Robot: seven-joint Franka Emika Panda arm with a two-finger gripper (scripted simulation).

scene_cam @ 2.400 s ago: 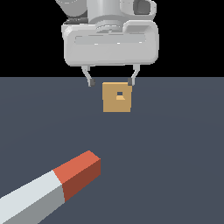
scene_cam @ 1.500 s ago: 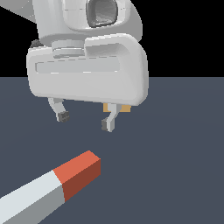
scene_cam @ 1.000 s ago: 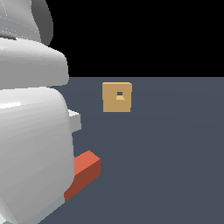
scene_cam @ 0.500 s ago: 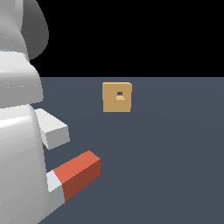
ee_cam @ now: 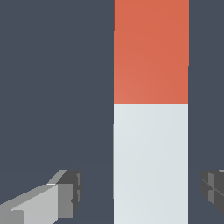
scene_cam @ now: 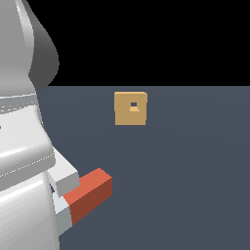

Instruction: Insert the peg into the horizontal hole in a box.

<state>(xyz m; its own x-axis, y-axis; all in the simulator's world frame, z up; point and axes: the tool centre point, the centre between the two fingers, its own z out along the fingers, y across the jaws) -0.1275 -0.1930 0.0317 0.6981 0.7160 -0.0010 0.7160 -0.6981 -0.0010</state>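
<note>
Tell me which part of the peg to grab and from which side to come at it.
Grip the peg on its white part, behind the red end, coming down from above. It lies flat on the floor, so its two long flat sides are free for the fingers. The open hand already straddles the white section. That leaves the red end clear to enter the hole in the box.

- The floor [scene_cam: 195,171] is a flat, plain slate-blue surface that fills the lower part of the exterior view and runs back to a straight horizon line.
- The same floor [ee_cam: 52,87] fills the wrist view as an even dark blue-grey field, with no marks or texture on it.
- Above the horizon in the exterior view, the background [scene_cam: 156,39] is solid black, with nothing to make out in it.
</note>
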